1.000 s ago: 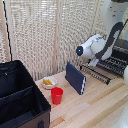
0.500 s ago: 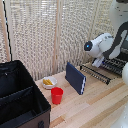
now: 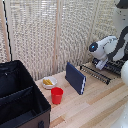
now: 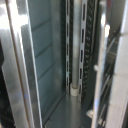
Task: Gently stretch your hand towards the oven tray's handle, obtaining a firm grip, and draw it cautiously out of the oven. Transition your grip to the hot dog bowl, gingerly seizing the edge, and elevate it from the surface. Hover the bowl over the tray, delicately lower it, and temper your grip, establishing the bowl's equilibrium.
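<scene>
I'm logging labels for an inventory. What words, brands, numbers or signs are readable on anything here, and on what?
None can be read in either view.
The red cup, upright dark blue box and black fabric case show no print.
The oven front is too blurred to tell.

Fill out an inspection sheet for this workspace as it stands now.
Surface: light wooden table.
Job's things: oven tray drawn out at the exterior view's right; hot dog bowl still on the table, beside the red cup; oven mostly hidden by the arm.
Clutter: upright dark blue flat box; black fabric case.
Grippers: gripper near the tray's back; state unclear.
Cables: nothing seen.
Surroundings: pale slatted blinds behind.
</scene>
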Available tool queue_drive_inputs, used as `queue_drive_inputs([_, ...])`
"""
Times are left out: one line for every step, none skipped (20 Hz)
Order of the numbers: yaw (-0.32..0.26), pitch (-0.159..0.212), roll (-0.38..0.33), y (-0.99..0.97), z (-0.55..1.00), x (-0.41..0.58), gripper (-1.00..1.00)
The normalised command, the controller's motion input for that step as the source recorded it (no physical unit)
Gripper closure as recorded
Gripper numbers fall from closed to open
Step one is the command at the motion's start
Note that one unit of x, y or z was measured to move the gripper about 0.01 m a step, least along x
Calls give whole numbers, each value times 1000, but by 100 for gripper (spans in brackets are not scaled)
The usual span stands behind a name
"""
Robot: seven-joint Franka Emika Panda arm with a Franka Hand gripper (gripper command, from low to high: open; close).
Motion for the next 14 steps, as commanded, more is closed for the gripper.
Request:
queue_drive_inputs([-6,0,0,0,3,0,100])
queue_drive_inputs([-5,0,0,0,0,0,100])
queue_drive_inputs([-36,0,0,0,0,0,100])
queue_drive_inputs([-43,0,16,0,6,0,100])
queue_drive_inputs([-39,4,57,0,0,0,100])
queue_drive_inputs([-74,19,67,0,0,0,100])
queue_drive_inputs([-230,26,24,-9,14,0,100])
queue_drive_inputs([-232,52,66,0,0,0,100])
queue_drive_inputs([-198,74,109,0,54,0,100])
queue_drive_inputs([-181,95,135,-6,66,0,100])
queue_drive_inputs([-170,110,124,0,66,0,100])
queue_drive_inputs([-148,120,142,0,123,0,100])
queue_drive_inputs([-171,118,140,0,129,0,100])
queue_drive_inputs([-189,108,157,11,123,0,100])
